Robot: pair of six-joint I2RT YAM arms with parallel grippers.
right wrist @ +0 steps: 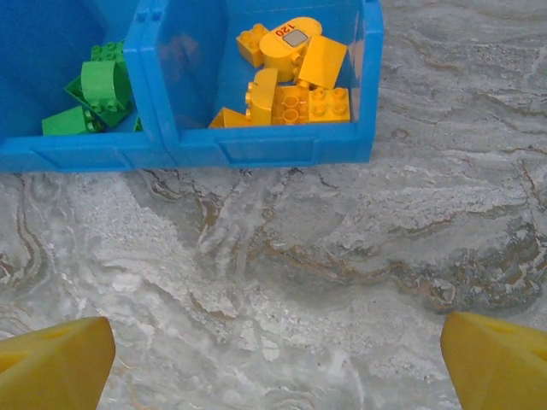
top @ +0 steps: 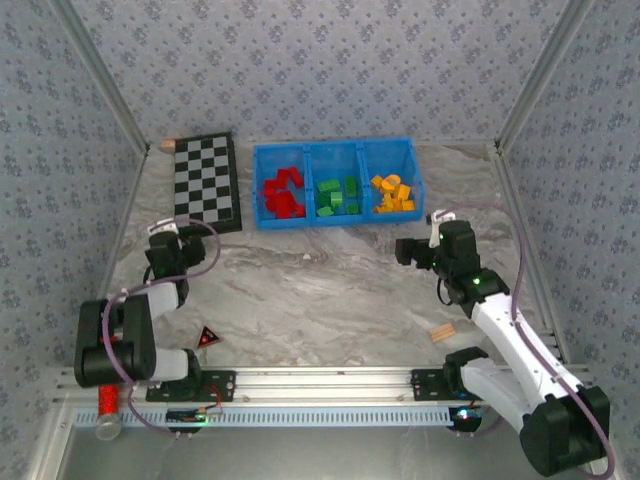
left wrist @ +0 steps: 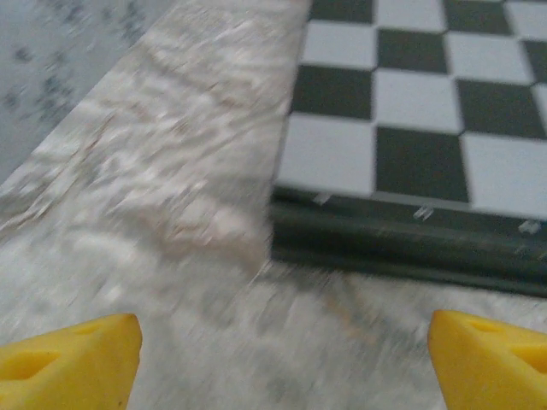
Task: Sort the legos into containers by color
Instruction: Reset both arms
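One blue tray (top: pixel 335 222) of three compartments lies at the table's (top: pixel 330 290) far side, long axis left to right: red legos (top: pixel 283 193) left, green legos (top: pixel 338 196) middle, orange-yellow legos (top: pixel 392 193) right, too heaped to count. One rounded yellow piece (right wrist: pixel 278 53) carries a label (right wrist: pixel 296 38) reading "120". The left gripper (left wrist: pixel 282 342) and right gripper (right wrist: pixel 278 342) both gape wide, holding nothing.
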